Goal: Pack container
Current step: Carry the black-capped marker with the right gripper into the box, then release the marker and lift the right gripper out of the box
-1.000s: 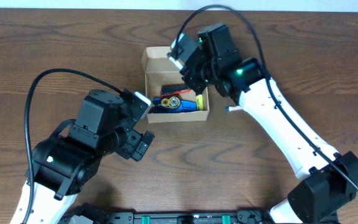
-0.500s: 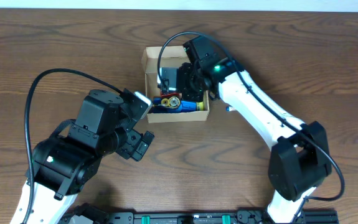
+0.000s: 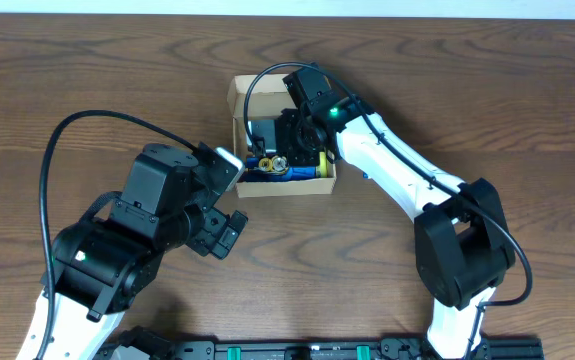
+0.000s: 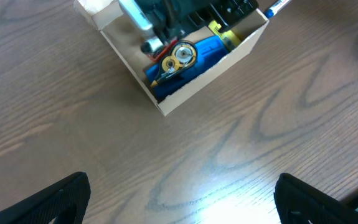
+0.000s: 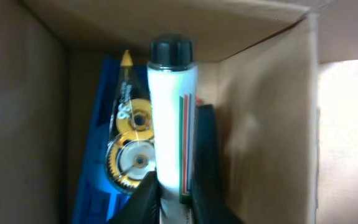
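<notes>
The container [image 3: 235,130] is a small tan cardboard box with its flap [image 3: 250,92] open at the back. It also shows in the left wrist view [image 4: 203,81]. My right gripper [image 3: 270,140] reaches down inside it. In the right wrist view its fingers [image 5: 175,186] press both sides of a white tube [image 5: 172,118] with a black cap, lying against the box wall [image 5: 259,124]. A blue correction-tape dispenser [image 5: 113,162] with a gold gear lies beside the tube. My left gripper [image 4: 182,199] hangs wide open over bare table, in front of the box.
A blue pen [image 3: 372,174] lies on the wood table just right of the box, and in the left wrist view the pen [image 4: 277,7] sits at the top edge. The left arm's black body [image 3: 157,215] fills the table's front left.
The right arm has swung from above the box's right edge down into the box with the white tube. The left arm has not moved.
</notes>
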